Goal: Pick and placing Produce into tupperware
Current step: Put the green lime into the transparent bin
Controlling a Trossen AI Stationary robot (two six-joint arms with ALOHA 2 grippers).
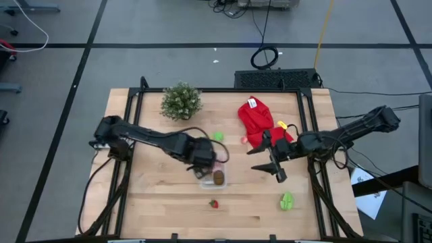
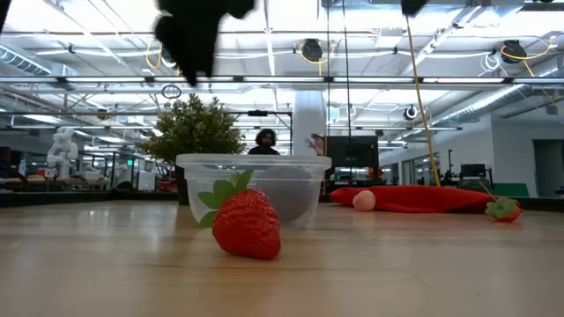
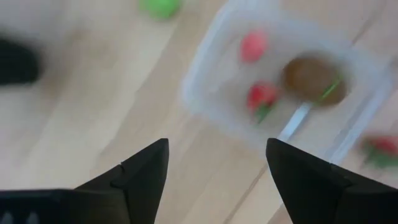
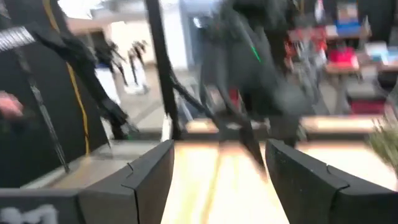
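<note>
You won't find any readable text here; the white tag (image 1: 252, 102) on the red cloth (image 1: 260, 121) is too small.

In the left wrist view the clear plastic rectangular tub (image 3: 283, 81) is blurred, its far corner cut by the edge; a brown oval (image 3: 313, 79) and two red pieces inside lack detail. The right wrist view smears the left arm (image 4: 249, 68). In the high view, the left gripper (image 1: 204, 160) overlaps the tub.
</note>
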